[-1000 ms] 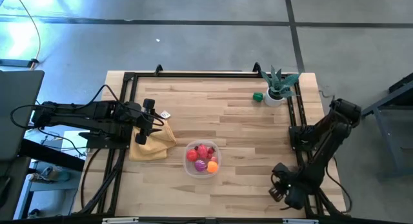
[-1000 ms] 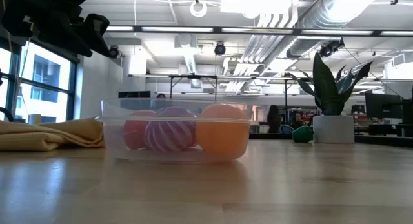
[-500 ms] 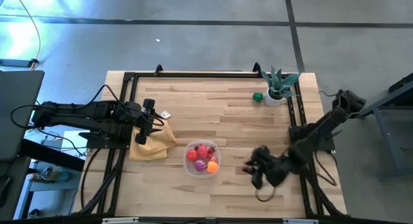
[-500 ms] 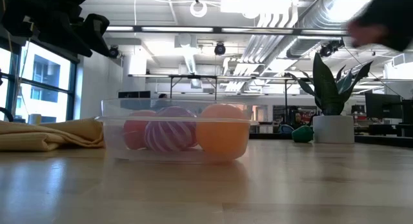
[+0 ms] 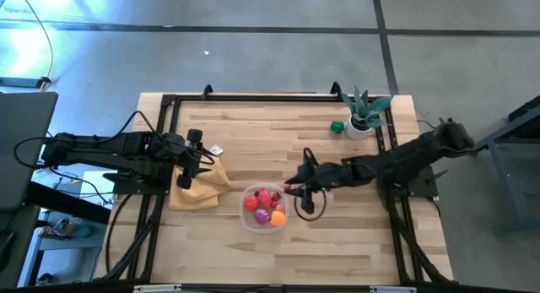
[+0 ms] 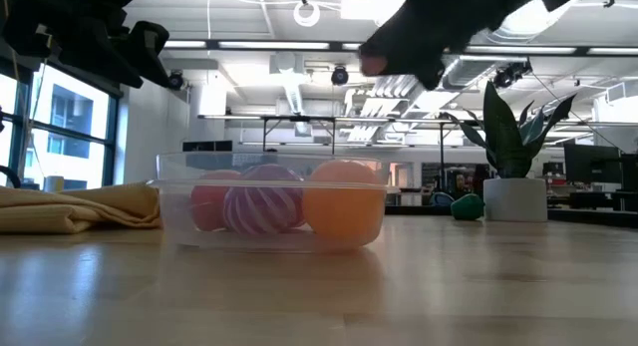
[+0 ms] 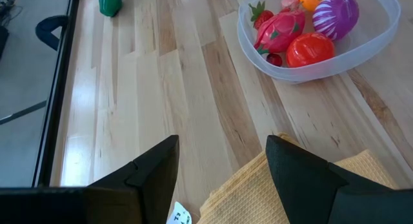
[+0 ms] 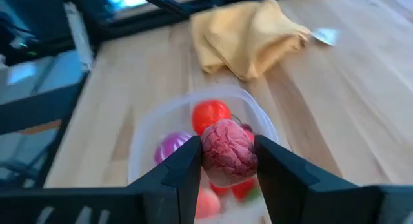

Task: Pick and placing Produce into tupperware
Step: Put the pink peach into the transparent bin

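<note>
We saw the right gripper (image 8: pixel 227 161) pinching a wrinkled dark-pink piece of produce (image 8: pixel 227 152) between its fingers, just above the tupperware (image 5: pixel 265 208) near the bench's front-middle. The left gripper (image 7: pixel 222 169) hung spread and empty over the yellow cloth (image 5: pixel 200 188) by the bench's left edge

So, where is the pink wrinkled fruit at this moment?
The pink wrinkled fruit sits between the right gripper fingers, held in the air beside the tupperware on its right edge in the high view.
</note>
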Action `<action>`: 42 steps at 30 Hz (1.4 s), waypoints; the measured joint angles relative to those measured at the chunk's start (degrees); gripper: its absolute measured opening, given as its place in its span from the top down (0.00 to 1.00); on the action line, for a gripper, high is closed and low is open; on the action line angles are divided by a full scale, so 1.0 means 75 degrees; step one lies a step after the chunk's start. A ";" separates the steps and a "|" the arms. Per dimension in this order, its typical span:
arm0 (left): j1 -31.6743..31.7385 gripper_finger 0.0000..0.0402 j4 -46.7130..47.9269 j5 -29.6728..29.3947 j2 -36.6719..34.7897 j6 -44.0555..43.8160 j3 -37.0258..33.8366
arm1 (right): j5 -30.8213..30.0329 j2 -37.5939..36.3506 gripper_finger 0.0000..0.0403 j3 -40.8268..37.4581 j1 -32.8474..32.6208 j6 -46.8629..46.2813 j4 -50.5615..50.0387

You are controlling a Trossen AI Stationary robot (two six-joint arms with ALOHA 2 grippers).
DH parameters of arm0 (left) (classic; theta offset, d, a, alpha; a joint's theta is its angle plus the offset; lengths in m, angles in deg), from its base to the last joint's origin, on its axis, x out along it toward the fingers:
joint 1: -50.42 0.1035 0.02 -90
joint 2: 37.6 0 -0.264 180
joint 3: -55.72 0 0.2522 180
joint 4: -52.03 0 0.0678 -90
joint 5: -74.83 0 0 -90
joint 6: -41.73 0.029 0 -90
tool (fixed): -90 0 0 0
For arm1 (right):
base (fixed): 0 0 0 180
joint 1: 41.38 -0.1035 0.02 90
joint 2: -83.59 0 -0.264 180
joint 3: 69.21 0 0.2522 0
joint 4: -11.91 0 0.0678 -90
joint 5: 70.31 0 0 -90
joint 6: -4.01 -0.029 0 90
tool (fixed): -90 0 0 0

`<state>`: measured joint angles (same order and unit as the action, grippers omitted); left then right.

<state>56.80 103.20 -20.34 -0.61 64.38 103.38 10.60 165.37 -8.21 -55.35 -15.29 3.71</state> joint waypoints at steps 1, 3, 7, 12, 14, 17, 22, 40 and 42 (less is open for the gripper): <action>0.0000 0.45 0.0000 0.0000 0.0001 0.0000 -0.0001 | 0.0196 0.0150 0.68 0.0000 0.0091 0.0065 0.0261; 0.0000 0.45 0.0000 0.0000 0.0000 0.0003 -0.0001 | 0.0570 0.0483 0.68 0.0000 0.0192 0.0249 0.0863; 0.0000 0.45 0.0000 -0.0001 0.0000 0.0002 0.0000 | 0.0844 0.1137 0.68 0.0000 0.0196 0.0383 0.1492; 0.0000 0.45 0.0000 -0.0003 -0.0002 0.0003 -0.0001 | 0.0849 0.1895 0.68 -0.0003 0.0194 0.0392 0.1807; 0.0000 0.45 -0.0001 0.0000 0.0001 0.0002 0.0000 | 0.0899 0.2130 0.68 -0.0003 0.0194 0.0439 0.2066; 0.0000 0.45 0.0000 0.0000 0.0001 0.0002 -0.0001 | 0.1048 0.2425 0.68 -0.0003 0.0197 0.0439 0.2315; 0.0000 0.45 0.0000 -0.0003 -0.0002 0.0000 0.0002 | 0.1150 0.2792 0.68 -0.0003 0.0191 0.0419 0.2433; 0.0000 0.45 0.0000 0.0000 0.0001 0.0003 -0.0001 | 0.1144 0.2888 0.68 -0.0003 0.0104 0.0524 0.2334; 0.0000 0.45 0.0000 -0.0001 0.0000 0.0002 -0.0001 | 0.1144 0.2888 0.68 -0.0003 0.0104 0.0524 0.2323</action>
<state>56.80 103.20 -20.35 -0.61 64.39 103.37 19.18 187.03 -8.23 -54.57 -11.37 21.13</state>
